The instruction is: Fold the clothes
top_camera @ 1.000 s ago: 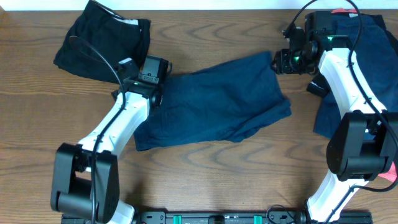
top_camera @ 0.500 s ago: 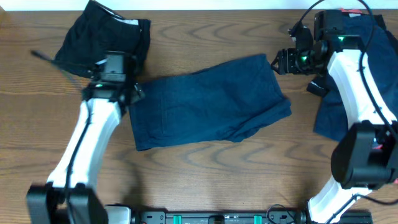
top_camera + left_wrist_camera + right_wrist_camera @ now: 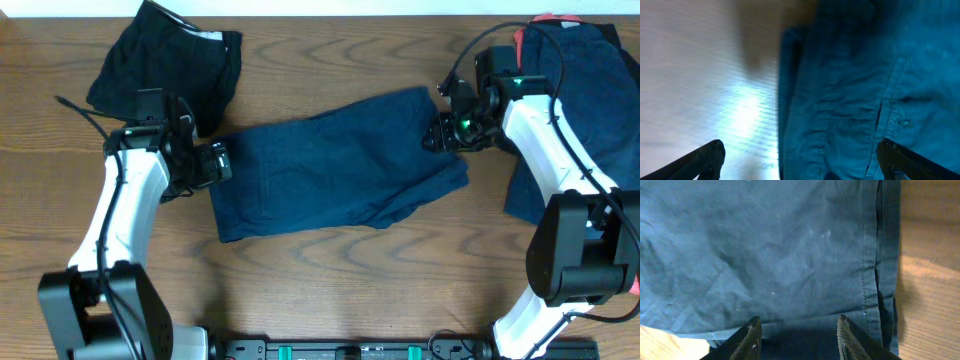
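The left gripper (image 3: 216, 163) stands with its jaws wide apart at the left end of a pair of navy shorts (image 3: 340, 165). It holds nothing. In the left wrist view its two fingertips (image 3: 710, 156) sit at the bottom corners of the picture, and between them lie the seamed edge of the shorts and a pale strip of the wooden table (image 3: 700, 75).

The right gripper (image 3: 441, 134) hangs at the middle of the opposite, right edge of the same shorts. Its jaws are about half open, narrower than the left pair. From the right wrist camera its dark fingertips (image 3: 752, 336) frame the stitched hem of the shorts over shadowed cloth. The pictures do not settle whether the fingertips touch the fabric.

The shorts lie spread across the middle of the table (image 3: 330, 290), tilted so that the right end sits higher than the left. The lower right corner is rumpled.

A black garment (image 3: 165, 65) lies bunched at the far left corner, just above the left arm. A heap of navy clothes (image 3: 590, 110) covers the right edge of the table behind the right arm. A coral-pink piece (image 3: 555, 19) shows at the top of that heap.
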`<state>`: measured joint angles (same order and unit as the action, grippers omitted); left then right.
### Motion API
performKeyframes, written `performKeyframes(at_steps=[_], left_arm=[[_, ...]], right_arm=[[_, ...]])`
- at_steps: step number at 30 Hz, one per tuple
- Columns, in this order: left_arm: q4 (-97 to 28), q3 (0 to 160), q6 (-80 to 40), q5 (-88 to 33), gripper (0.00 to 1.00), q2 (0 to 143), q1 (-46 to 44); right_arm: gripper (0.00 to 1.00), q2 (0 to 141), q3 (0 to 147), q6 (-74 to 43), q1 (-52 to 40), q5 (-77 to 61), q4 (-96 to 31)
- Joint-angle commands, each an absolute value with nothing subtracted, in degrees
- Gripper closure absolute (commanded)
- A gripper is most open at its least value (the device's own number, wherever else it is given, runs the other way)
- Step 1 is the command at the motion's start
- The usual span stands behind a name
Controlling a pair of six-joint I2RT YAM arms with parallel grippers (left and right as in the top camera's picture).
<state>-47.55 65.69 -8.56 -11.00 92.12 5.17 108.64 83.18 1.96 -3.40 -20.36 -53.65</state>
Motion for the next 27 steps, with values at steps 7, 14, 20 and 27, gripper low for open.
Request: performKeyframes(at_steps=[7, 14, 20, 27], left_arm=[[-46.6, 65.1, -1.7, -17.5, 0.02, 104.0, 5.8], [-45.9, 65.1, -1.1, -17.5, 0.02, 106.7, 5.8], [-42.9, 63.2, -1.1, -17.6, 0.02, 107.1, 5.8], [-35.3, 57.1, -3.1, -18.0, 0.32, 107.1, 5.5]], right_arm=[[0.53, 108.9, 82.7, 2.2, -3.6, -20.1, -52.0], [0.53, 108.9, 82.7, 2.2, -3.6, -20.1, -52.0], [0.53, 108.9, 82.7, 2.2, -3.6, -19.9, -51.7], [0.54, 108.9, 82.7, 2.2, -3.6, -19.9, -50.9]])
